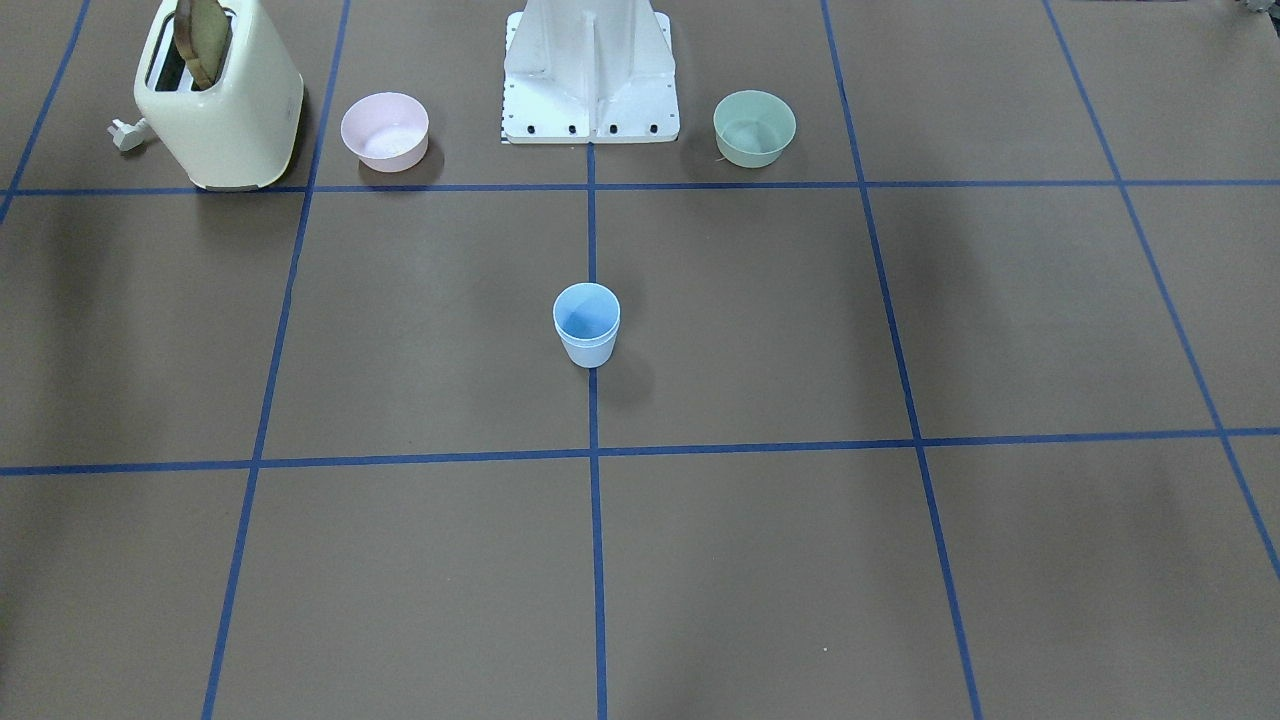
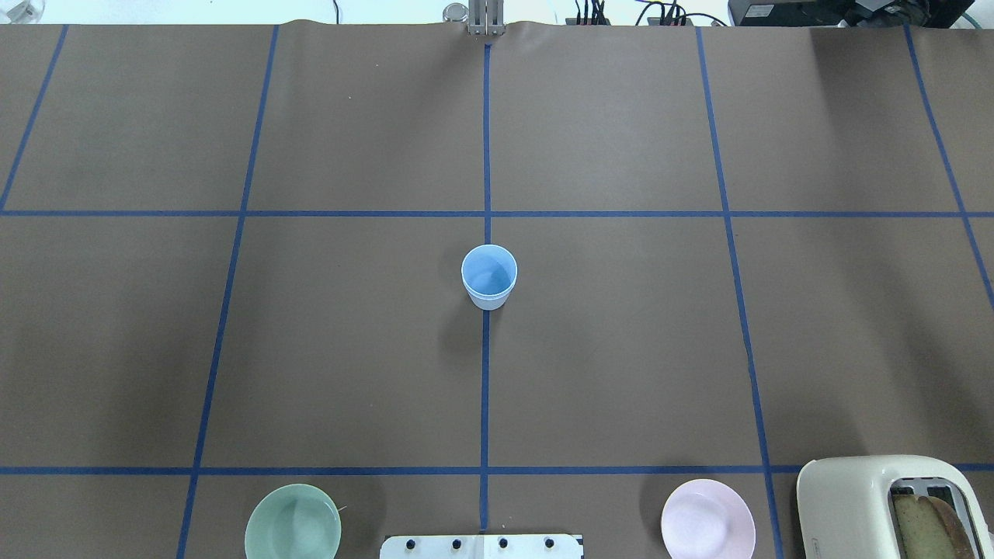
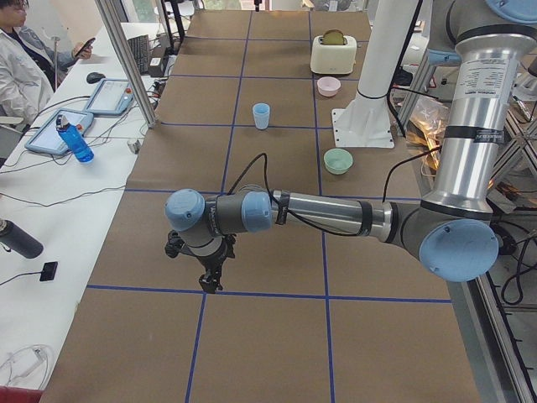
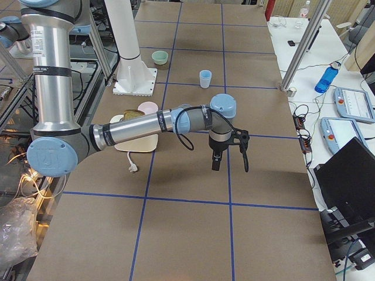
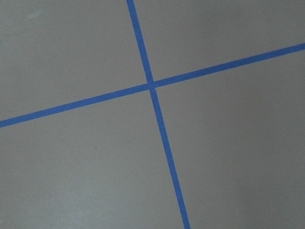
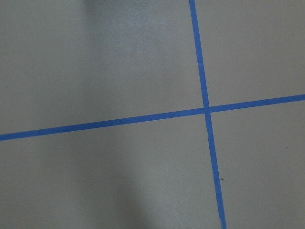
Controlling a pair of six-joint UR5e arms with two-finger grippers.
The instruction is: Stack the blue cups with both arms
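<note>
1. Hanging well above the worktop (image 2: 621,349), the left pincer (image 3: 210,284) points its fingers straight down close to a crossing of blue tape lines (image 5: 151,86). It shows only in a side view, but its fingers stand wide apart. Nothing can be seen in its grip.
2. The right pincer (image 4: 230,164) also points down over bare worktop, and it too shows only from the side. It is wide open, and nothing can be seen between its fingers.
3. Each wrist camera sees only brown worktop and a tape crossing.
4. The left arm (image 3: 323,214) has its forearm stretched out level over the worktop, bent at the elbow below an upright upper section. The right arm (image 4: 140,126) is posed much the same at the other end.
5. The blue cups (image 1: 587,325) stand upright on the centre tape line, mid-worktop and well apart from both pincers. A second rim line below the top rim suggests one cup sits inside the other.
6. Beside the white base post (image 1: 590,70) sit a pink bowl (image 1: 385,130) on the robot's right and a green bowl (image 1: 754,127) on its left.
7. A cream toaster (image 1: 235,110) with a slice of bread (image 1: 203,40) in one slot stands just beyond the pink bowl.
</note>
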